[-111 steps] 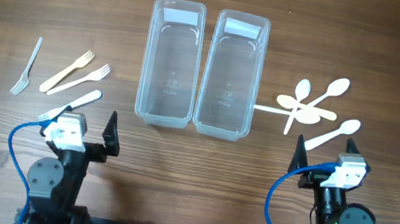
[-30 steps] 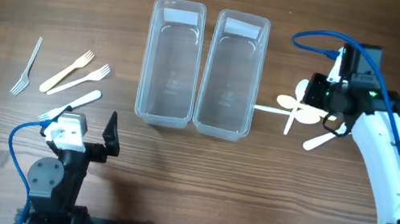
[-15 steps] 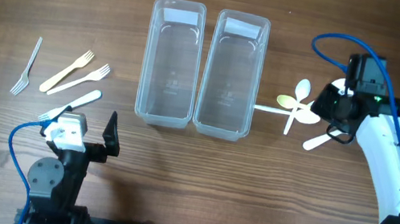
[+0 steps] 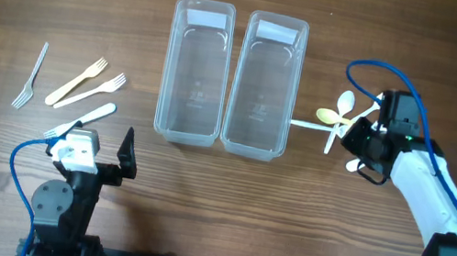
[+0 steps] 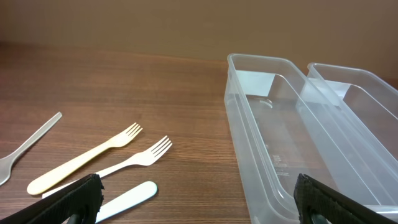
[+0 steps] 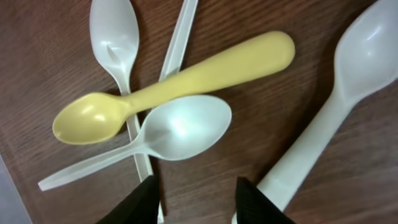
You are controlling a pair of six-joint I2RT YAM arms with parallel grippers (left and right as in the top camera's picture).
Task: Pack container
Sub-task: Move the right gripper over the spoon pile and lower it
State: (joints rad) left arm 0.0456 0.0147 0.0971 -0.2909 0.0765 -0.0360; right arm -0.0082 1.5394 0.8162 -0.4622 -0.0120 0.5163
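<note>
Two clear empty containers stand side by side mid-table, the left one [image 4: 193, 71] [image 5: 273, 137] and the right one [image 4: 263, 86] [image 5: 364, 106]. A pile of spoons lies right of them: a yellow spoon [image 4: 330, 117] [image 6: 186, 71], a clear spoon [image 6: 183, 127], a small white spoon [image 4: 345, 101] [image 6: 112, 31] and a large white spoon [image 6: 348, 74]. My right gripper [image 4: 364, 140] [image 6: 196, 202] is part open and empty, low over the pile, its fingers over bare wood between the clear spoon and the large white spoon's handle. My left gripper [image 4: 102, 161] [image 5: 199, 205] is open and empty at the front left.
Left of the containers lie a clear fork [image 4: 30, 76] [image 5: 25, 146], a cream fork [image 4: 78, 82] [image 5: 87, 158], a white fork [image 4: 93, 91] [image 5: 134, 158] and a white-handled utensil [image 4: 81, 120] [image 5: 124, 199]. The right arm's blue cable [image 4: 364, 67] loops above the spoons.
My right arm has left its rest place, reached over the spoons, and now sits lower and nearer the front of the pile. The spoons and left arm have not moved.
</note>
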